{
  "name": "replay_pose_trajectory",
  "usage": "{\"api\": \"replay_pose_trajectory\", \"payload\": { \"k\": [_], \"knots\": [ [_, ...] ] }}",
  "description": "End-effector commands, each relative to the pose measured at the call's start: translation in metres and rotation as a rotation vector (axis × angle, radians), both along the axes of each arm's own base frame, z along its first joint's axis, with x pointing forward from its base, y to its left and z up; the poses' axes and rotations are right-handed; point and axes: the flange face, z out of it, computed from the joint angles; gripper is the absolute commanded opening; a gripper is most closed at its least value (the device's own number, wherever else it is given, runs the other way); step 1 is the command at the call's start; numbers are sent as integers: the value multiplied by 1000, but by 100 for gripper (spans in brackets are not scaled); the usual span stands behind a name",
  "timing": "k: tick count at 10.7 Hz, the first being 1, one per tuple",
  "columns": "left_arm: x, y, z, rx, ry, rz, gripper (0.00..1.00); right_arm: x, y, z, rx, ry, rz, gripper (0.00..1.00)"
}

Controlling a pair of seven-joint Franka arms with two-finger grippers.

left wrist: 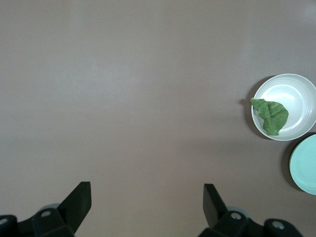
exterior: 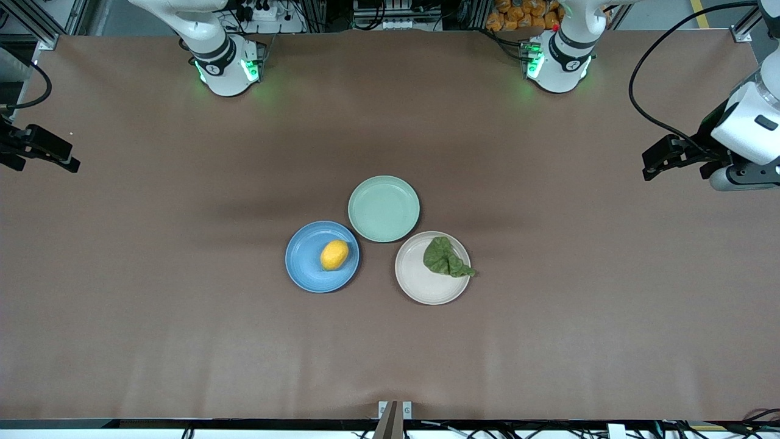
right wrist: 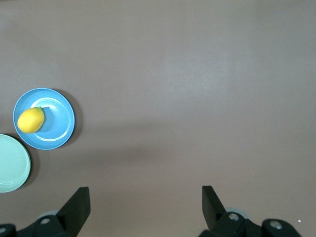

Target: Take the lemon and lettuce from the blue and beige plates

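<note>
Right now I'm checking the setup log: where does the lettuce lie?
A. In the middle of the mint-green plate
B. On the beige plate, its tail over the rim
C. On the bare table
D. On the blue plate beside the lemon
B: the lettuce lies on the beige plate, its pointed tail reaching past the rim toward the left arm's end of the table.

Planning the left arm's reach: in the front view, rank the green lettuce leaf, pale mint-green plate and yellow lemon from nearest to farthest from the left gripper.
The left gripper hangs open at its own end of the table.
1. Wrinkled green lettuce leaf, on the round beige plate.
2. Round pale mint-green plate, mid-table.
3. Oval yellow lemon, on the round blue plate, toward the right arm's end.
</note>
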Motion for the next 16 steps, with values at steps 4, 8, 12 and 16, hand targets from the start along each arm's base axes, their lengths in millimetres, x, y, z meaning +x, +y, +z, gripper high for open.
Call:
{"api": "replay_pose_trajectory", "payload": {
  "k": [4, 8, 12, 16],
  "knots": [
    [-2, 3, 5, 2, -2, -6, 100, 0, 1, 0, -3, 11, -16, 100],
    [5, -23, -16, -35, 35, -29, 100, 3, 13, -14, 1, 33, 2, 100],
    [32, -87, -65, -166, 36, -16, 100, 27, 83, -52, -3, 46, -72, 100],
    [41, -199, -138, -198, 27, 80, 100, 58, 171, -124, -33, 52, -237, 100]
  ]
}}
